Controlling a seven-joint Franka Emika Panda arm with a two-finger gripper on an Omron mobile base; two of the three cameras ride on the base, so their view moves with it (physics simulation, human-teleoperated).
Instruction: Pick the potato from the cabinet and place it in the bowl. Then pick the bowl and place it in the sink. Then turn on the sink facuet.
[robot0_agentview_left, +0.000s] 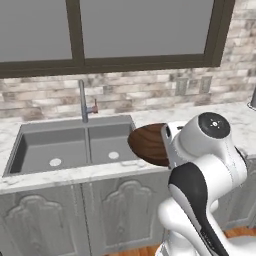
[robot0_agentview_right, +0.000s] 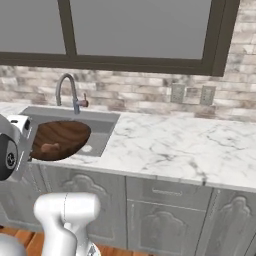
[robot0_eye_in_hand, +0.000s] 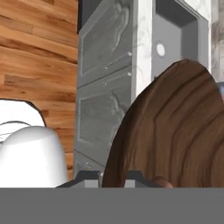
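Note:
My gripper (robot0_eye_in_hand: 111, 179) is shut on the rim of the dark-brown wooden bowl (robot0_agentview_left: 147, 142), which hangs tilted over the counter's front edge by the sink's right basin. In the right base view the bowl (robot0_agentview_right: 62, 137) holds the small tan potato (robot0_agentview_right: 50, 147). The hand view has the bowl (robot0_eye_in_hand: 175, 127) close up, with the potato (robot0_eye_in_hand: 162, 181) at its lower edge. The grey two-basin sink (robot0_agentview_left: 50, 145) lies just left of the bowl. Behind the sink stands the curved faucet (robot0_agentview_left: 82, 102) with its reddish lever (robot0_agentview_left: 95, 107). The cabinet is below the counter.
A marble counter (robot0_agentview_right: 175, 145) runs to the right of the sink (robot0_agentview_right: 102, 125). Two wall outlets (robot0_agentview_right: 192, 94) sit on the brick backsplash under a dark-framed window. Grey cupboard doors (robot0_agentview_left: 125, 200) front the counter below. A dark object (robot0_agentview_left: 253, 97) stands at the far right.

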